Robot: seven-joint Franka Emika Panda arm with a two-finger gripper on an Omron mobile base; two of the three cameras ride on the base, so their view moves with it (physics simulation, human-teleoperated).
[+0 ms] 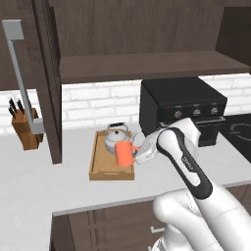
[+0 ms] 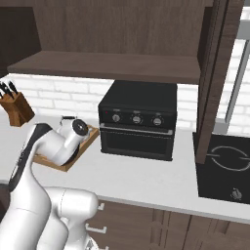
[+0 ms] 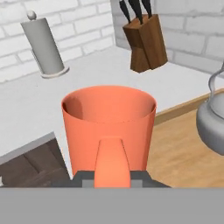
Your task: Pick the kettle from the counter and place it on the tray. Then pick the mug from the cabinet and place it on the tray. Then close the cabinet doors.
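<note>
the two-finger gripper (image 1: pixel 138 153) is clamped narrow on the handle of the small orange-red cylindrical mug (image 1: pixel 125 154), holding it upright above the near part of the rectangular light-brown wooden tray (image 1: pixel 98 169). the squat silver-grey metal kettle (image 1: pixel 116 138) sits on the tray's far end, left of the black oven box (image 1: pixel 181 108).

Matt orange mug (image 3: pixel 108 127), wooden tray (image 1: pixel 105 169)
</note>
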